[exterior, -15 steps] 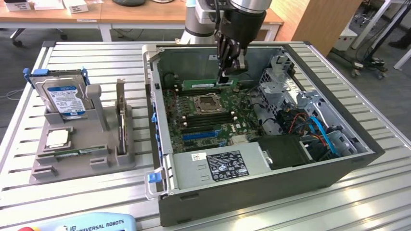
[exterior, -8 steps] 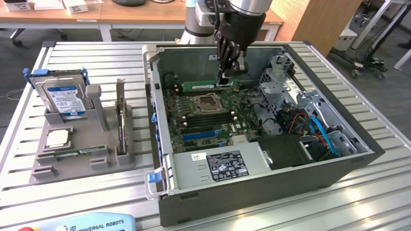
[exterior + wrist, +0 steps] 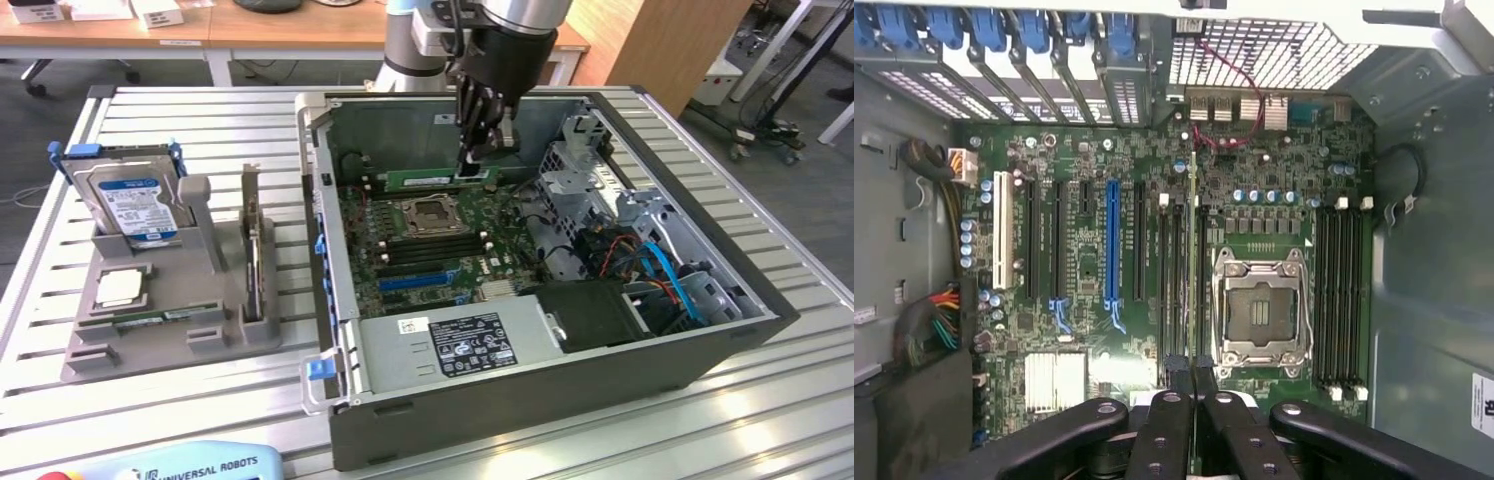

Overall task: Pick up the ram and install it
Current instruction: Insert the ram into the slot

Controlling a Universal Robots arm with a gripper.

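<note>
- Gripping the ram (image 3: 430, 180) (image 3: 1194, 260), the gripper (image 3: 477, 165) (image 3: 1191, 385) has its jaws clenched on the thin edge of the green stick, near one end.
- Pick-up stage: complete, judging by the present hold. The ram is clear of the gray holder (image 3: 160, 330) on the table (image 3: 200, 120) and is inside the open computer case (image 3: 534, 400).
- Ram location: well above the motherboard (image 3: 400, 255) (image 3: 1089, 290), over the slots on the near side of the empty CPU socket (image 3: 430, 215) (image 3: 1259, 315) in the exterior view.
- Ram orientation: standing on its long edge, parallel to the board's slots. In the wrist view it appears edge-on as a thin line running along the bank of memory slots (image 3: 1179, 290) just beside the socket.
- Alignment: the stick's line lies along the slot direction, so the approach appears well lined up.
- Seating: the lower edge has not entered a slot and only hangs above it. No latch engagement is visible.
- Install stage: judged not finished, since the jaws grasp the stick and it is not yet seated.
- Other parts: the hard drive (image 3: 134, 200) stands in the gray holder at the exterior view's left, with the processor chip (image 3: 120, 288) lying in front of it. Both are well apart from the gripper.
</note>
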